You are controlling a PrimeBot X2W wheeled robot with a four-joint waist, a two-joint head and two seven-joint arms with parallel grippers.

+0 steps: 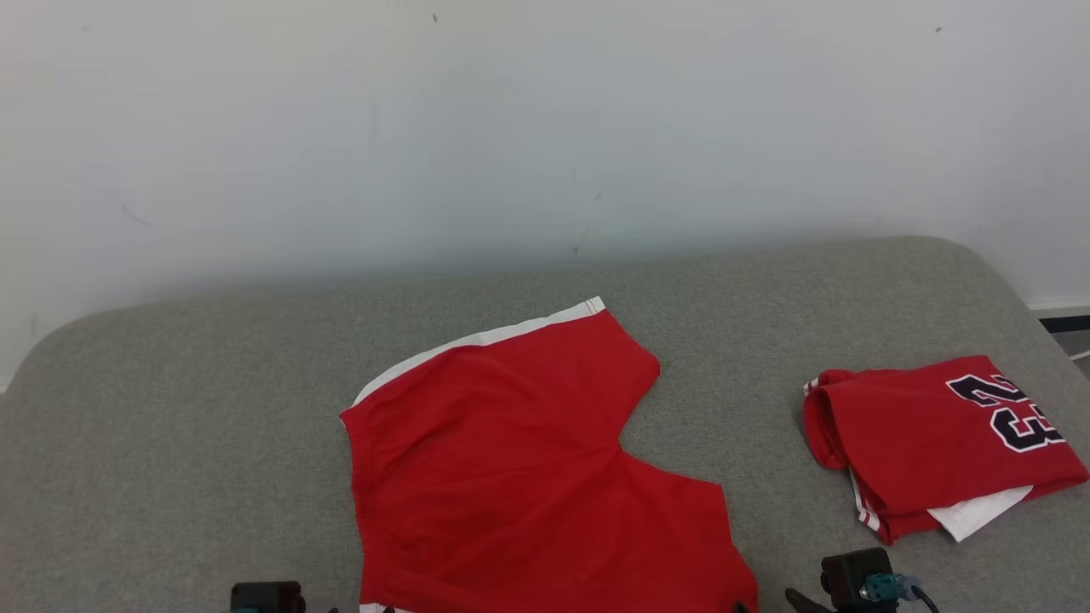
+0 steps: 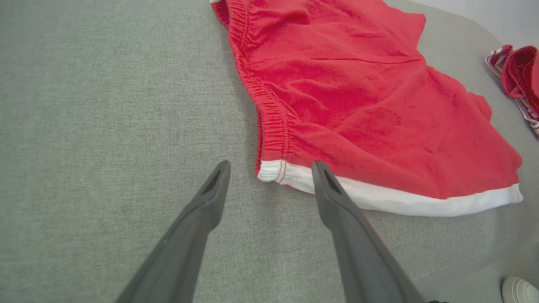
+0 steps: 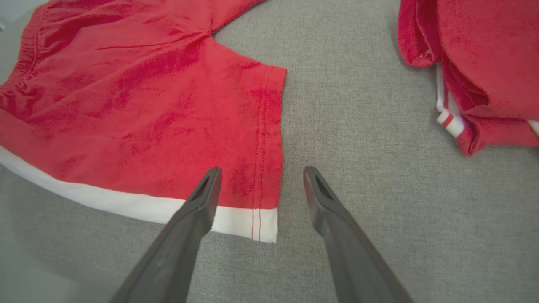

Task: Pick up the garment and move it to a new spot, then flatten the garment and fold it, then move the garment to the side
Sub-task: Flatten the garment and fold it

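Note:
The garment (image 1: 511, 460) is a pair of red shorts with a white side stripe, spread flat on the grey padded table (image 1: 170, 409), with its near edge at the bottom of the head view. In the left wrist view my left gripper (image 2: 271, 168) hangs open just above the white corner of the shorts (image 2: 358, 105) where the elastic waistband ends. My right gripper (image 3: 261, 172) is open too. It hovers over the stitched leg hem corner of the shorts (image 3: 147, 118), left finger above the cloth, right finger above bare table. Neither holds anything.
A folded red jersey (image 1: 937, 434) with dark numbers lies at the table's right, also seen as the red jersey (image 3: 484, 50) in the right wrist view. A white wall stands behind the table. A white shoe (image 2: 520, 290) shows past the table's near edge.

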